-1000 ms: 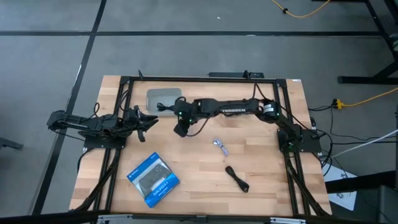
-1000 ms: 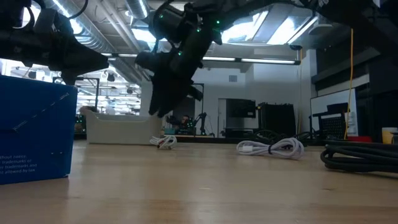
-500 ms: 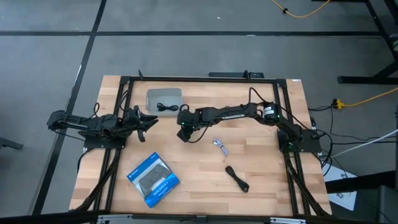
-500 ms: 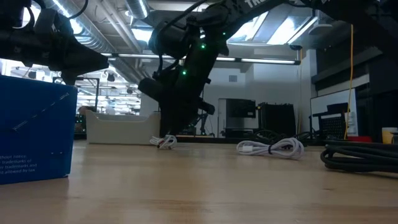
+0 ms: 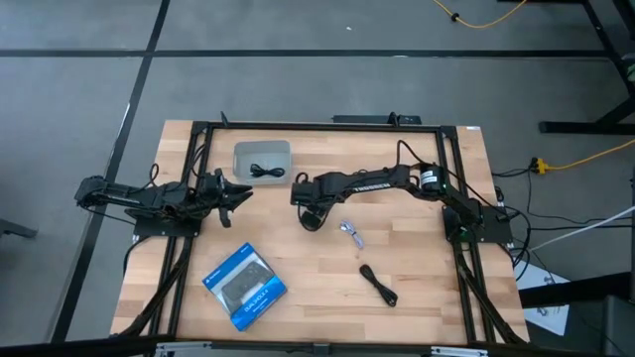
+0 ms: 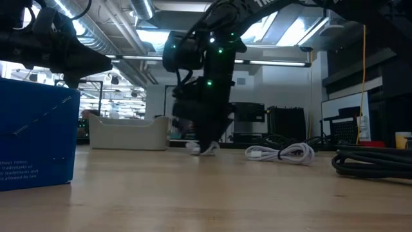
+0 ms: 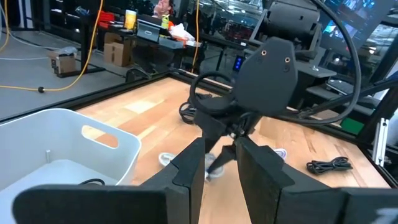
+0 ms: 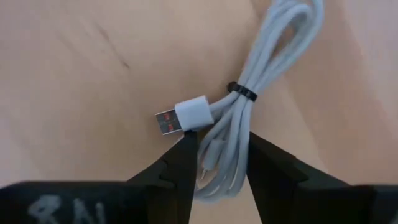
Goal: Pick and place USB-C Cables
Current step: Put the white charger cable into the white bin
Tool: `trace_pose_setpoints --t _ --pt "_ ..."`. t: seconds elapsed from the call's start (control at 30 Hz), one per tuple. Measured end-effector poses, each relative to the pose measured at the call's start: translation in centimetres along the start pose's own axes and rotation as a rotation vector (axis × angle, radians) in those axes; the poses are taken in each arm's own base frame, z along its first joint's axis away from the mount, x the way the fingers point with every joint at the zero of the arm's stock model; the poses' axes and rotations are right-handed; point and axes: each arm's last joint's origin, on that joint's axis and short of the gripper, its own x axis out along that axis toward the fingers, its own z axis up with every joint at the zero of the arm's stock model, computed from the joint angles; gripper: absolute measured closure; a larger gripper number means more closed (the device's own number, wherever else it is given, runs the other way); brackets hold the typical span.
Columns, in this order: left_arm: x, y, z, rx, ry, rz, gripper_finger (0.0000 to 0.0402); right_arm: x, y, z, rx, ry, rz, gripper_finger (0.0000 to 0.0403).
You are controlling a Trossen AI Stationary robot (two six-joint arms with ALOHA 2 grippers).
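A whitish cable bundle [image 8: 239,118] with a black tie lies between the fingers of my right gripper [image 5: 313,216] near the table's middle; the low view shows it under that gripper [image 6: 206,147]. A second whitish cable [image 5: 351,234] lies to its right. A stubby black bundle [image 5: 378,285] lies nearer the near edge. A thin black coil [image 5: 263,171] rests inside the grey tray [image 5: 241,152]. My left gripper [image 5: 238,191] waits open near the table's left side, holding nothing. My right gripper pinches the whitish cable's bundled strands [image 8: 224,146] between its two fingers [image 8: 183,162], just beside the silver plug [image 8: 180,118]. It comes from above, pointing down, with the fingers across the bundle. The bundle sits at table level, its loops spread out beyond the fingers.
A blue-and-black flat box [image 5: 245,286] lies near the near left corner. The dark frame rails [image 5: 327,126] run around the table. Thick black cables [image 6: 373,160] lie at the right in the low view. Bare wood shows between the box and the black bundle.
My right gripper has come down from beside the tray to the whitish cable, then moved toward the table's right. The cable has slid right along the table with it. The black coil now shows uncovered in the tray.
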Motion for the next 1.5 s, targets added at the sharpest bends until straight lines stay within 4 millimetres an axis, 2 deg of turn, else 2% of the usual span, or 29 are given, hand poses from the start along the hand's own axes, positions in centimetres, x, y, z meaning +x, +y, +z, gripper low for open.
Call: trace_pose_setpoints --t 0.3,0.57,0.8,1.2,1.33,1.5 --pt "0.00 0.00 -0.01 0.001 0.000 0.000 0.0315 -0.11 -0.39 -0.45 -0.135 0.044 -0.058 0.0271" --pt "0.00 0.02 -0.07 0.004 0.006 0.002 0.0315 -0.12 -0.38 -0.41 -0.461 0.050 -0.050 0.0271" --pt "0.00 0.04 -0.14 0.007 0.013 0.003 0.0315 -0.10 -0.43 -0.38 -0.679 0.055 -0.044 0.0271" --pt "0.00 0.04 -0.15 0.008 0.015 0.004 0.0315 -0.12 -0.05 -0.13 -0.835 0.022 0.034 0.0273" --pt "0.00 0.04 -0.16 0.008 0.015 0.004 0.0315 -0.12 -0.03 -0.09 -0.831 0.019 0.036 0.0304" --pt "0.00 0.05 -0.16 0.008 0.015 0.004 0.0315 -0.13 -0.02 -0.09 -0.828 0.017 0.036 0.0382"
